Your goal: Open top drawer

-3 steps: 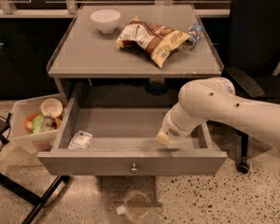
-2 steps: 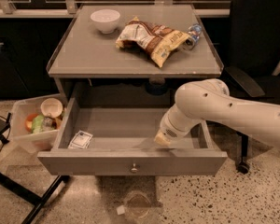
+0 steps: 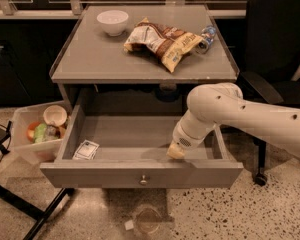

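Top drawer [image 3: 95,175]: lower centre, pulled out; flat grey front, round silver knob [image 3: 143,180]. Contents: small white packet [image 3: 86,150], possibly paper; gripper [image 3: 176,152], right of centre, open or closed unclear.

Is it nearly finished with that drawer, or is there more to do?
Looks essentially done: the top drawer is pulled far out, showing its floor and a small packet. The gripper sits inside, just behind the front panel. Probably only lifting the arm clear remains.
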